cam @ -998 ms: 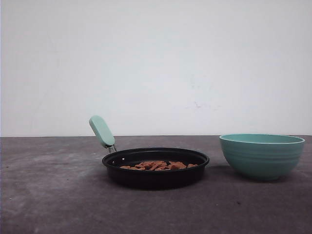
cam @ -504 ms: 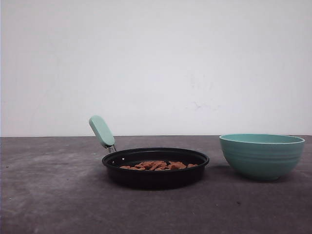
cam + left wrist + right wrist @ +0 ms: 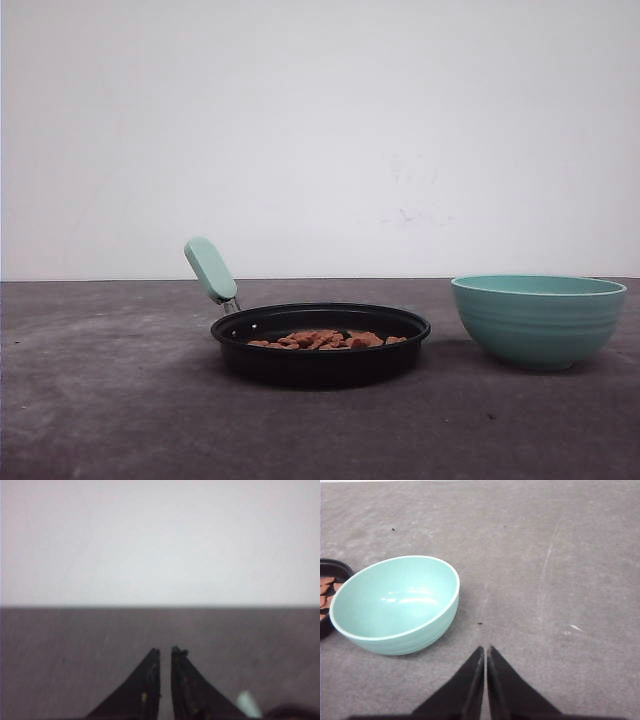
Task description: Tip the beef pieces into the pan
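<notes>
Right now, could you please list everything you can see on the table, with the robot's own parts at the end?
pan: one, black with a pale mint-green handle, middle of the table.
beef pieces: many, reddish-brown, a low heap inside the pan.
bowl: one, teal, ribbed, upright to the right of the pan, apart from it; the right wrist view shows it empty.
table: one, dark grey, scuffed, under everything.
wall: one, white, behind the table.
left gripper: one, black fingers almost together, holding nothing.
right gripper: one, black fingers closed together, holding nothing, near the bowl.

Grey table (image 3: 100, 400) (scuffed), white wall (image 3: 320, 130)
</notes>
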